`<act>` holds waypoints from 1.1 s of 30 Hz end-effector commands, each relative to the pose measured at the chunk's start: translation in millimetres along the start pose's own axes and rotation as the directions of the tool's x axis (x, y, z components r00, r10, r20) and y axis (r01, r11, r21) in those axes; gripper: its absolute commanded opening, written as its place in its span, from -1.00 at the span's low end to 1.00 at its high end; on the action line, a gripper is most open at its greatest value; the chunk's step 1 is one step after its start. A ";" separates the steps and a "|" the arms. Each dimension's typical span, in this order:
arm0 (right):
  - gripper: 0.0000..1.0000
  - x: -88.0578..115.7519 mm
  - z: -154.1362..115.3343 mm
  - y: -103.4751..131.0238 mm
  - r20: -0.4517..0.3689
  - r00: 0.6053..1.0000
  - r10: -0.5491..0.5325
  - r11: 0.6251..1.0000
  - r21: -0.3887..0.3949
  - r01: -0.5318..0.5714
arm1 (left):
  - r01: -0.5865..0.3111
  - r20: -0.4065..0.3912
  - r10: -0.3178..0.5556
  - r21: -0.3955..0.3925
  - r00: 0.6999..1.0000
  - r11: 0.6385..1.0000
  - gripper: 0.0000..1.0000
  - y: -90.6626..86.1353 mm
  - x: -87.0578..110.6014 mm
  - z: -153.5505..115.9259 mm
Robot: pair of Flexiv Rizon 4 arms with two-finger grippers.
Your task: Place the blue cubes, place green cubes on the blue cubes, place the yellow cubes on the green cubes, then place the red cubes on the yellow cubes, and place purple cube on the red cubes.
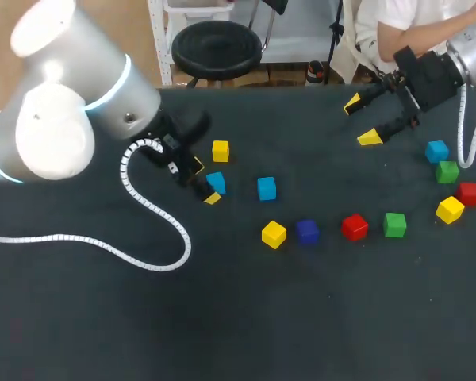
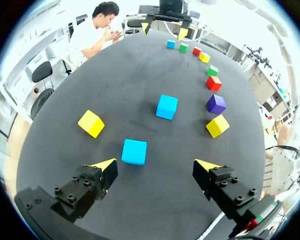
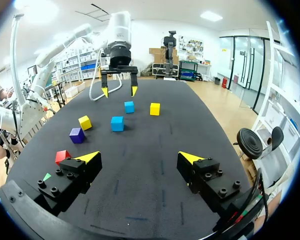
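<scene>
**Current configuration.** The left pincer (image 2: 156, 166) is open wide and holds nothing. The right pincer (image 1: 362, 121) hangs over the far right part of the tabletop (image 1: 301, 317). It is also open and empty.

**Governing relation.** The nearest blue cube (image 2: 134, 151) rests on the tabletop just ahead of the left pincer's fingertips.
- It is not yet between the fingertips and is clear of both.
- It sits off the pincer's centre line, closer to one fingertip than to the other.
- A cube has no long axis, so only face alignment matters. In the left wrist view its side faces look roughly square to the closing line, with perhaps a slight turn.

**Judgement.** The coming move appears to be a grasp of this cube. It calls for a short advance plus a small sideways correction to centre the cube before closing. Without that correction, the nearer finger would probably touch first and push the cube aside.

**Other task items.**
- A second blue cube (image 1: 266, 188) lies further ahead of the left pincer, apart from the first.
- A third blue cube (image 1: 437, 151) lies near the right pincer, just beside a green cube (image 1: 447, 171).
- The purple cube (image 1: 307, 231) sits in the middle row, just beside a yellow cube (image 1: 274, 234).

**Arm assignment.** The left arm is plainly nearer to the two central blue cubes, and the right arm is nearer to the third. No cube is stacked on another, so the task appears to be at its first step.
</scene>
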State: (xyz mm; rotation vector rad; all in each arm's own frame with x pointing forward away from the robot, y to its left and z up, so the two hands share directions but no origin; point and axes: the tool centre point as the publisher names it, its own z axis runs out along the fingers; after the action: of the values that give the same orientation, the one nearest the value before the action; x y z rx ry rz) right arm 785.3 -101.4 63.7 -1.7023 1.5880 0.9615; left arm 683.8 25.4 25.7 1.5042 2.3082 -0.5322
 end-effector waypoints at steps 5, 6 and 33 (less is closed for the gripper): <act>1.00 -0.2 0.0 1.0 0.000 1.000 -0.001 1.000 0.002 0.001 | 0.011 0.026 -0.012 0.027 1.000 1.000 1.00 1.3 4.5 8.0; 1.00 -0.2 0.0 1.0 0.000 1.000 -0.001 1.000 0.002 0.001 | 0.012 0.028 -0.013 0.030 1.000 0.999 1.00 1.6 4.7 10.2; 1.00 -0.2 0.0 1.0 0.000 1.000 -0.001 1.000 0.002 0.001 | -0.019 -0.043 0.019 0.007 0.999 1.000 0.36 14.4 -8.6 30.9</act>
State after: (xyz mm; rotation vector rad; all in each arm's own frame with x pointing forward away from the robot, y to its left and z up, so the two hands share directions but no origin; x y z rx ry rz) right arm 785.3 -101.5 63.7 -1.7023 1.5880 0.9614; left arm 698.3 12.7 1.9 1.5468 2.3147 -0.5109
